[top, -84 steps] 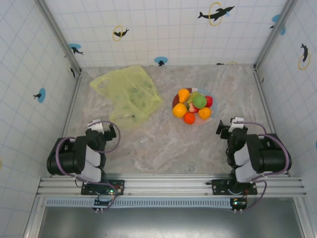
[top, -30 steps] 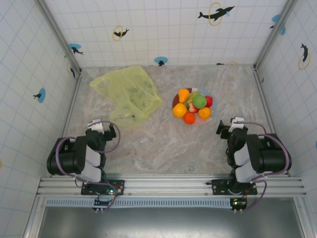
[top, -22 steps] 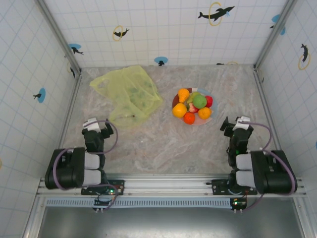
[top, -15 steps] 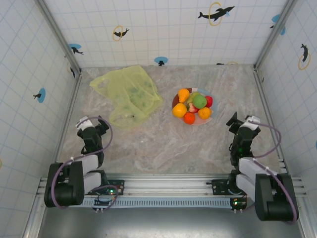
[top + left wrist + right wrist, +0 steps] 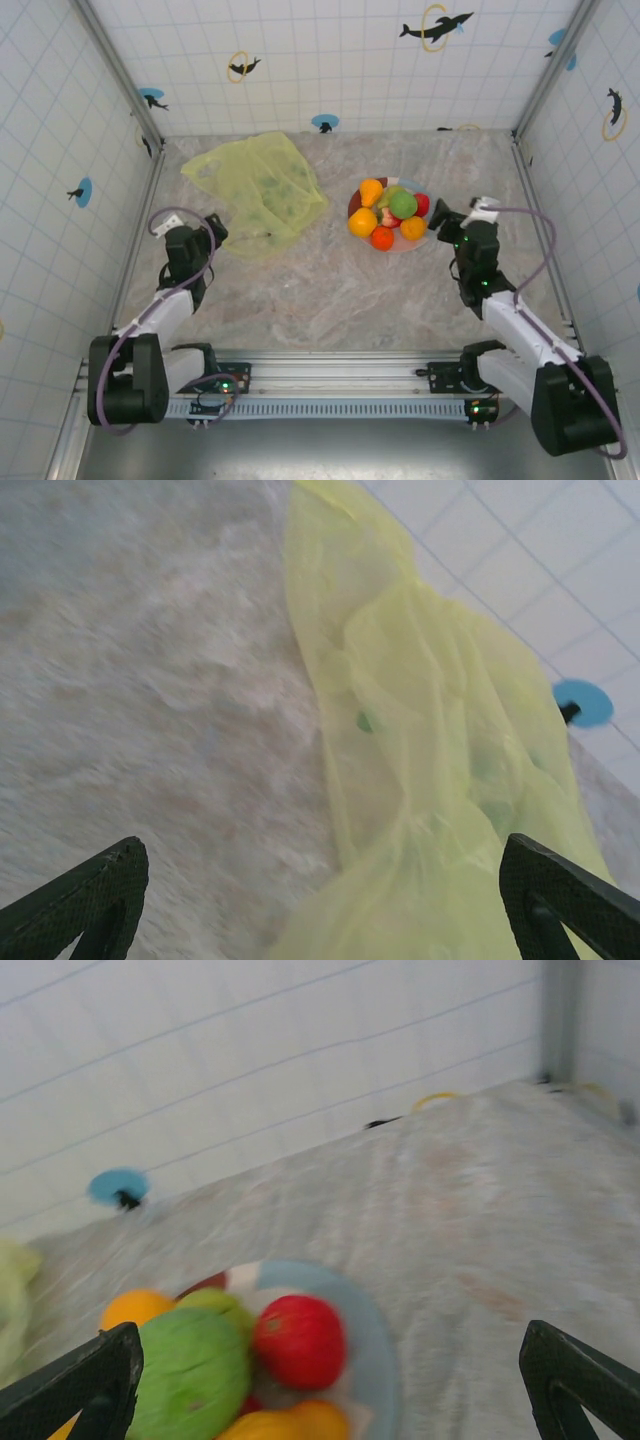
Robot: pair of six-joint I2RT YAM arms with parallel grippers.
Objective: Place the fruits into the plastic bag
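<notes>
The plastic bag point(image 5: 258, 190) lies flat and crinkled at the back left of the table, yellow-green and translucent. In the left wrist view the bag point(image 5: 440, 730) spreads ahead of my open left gripper point(image 5: 322, 885), whose right finger hangs over its near edge. My left gripper point(image 5: 212, 229) is at the bag's near left corner. The fruits point(image 5: 390, 215) are piled on a round plate point(image 5: 426, 237). A red fruit point(image 5: 300, 1340), a green one point(image 5: 190, 1375) and an orange one point(image 5: 135, 1308) lie just ahead of my open right gripper point(image 5: 330, 1360). My right gripper point(image 5: 446, 216) is beside the plate's right rim.
The plate's blue rim point(image 5: 375, 1345) faces the right gripper. Tiled walls with metal corner posts point(image 5: 548, 70) close in the table on three sides. Bare marbled tabletop point(image 5: 330, 290) lies between the two arms.
Both arms have unfolded from the near edge and reached forward. The left gripper has gone toward the bag, the right toward the plate of fruits.
</notes>
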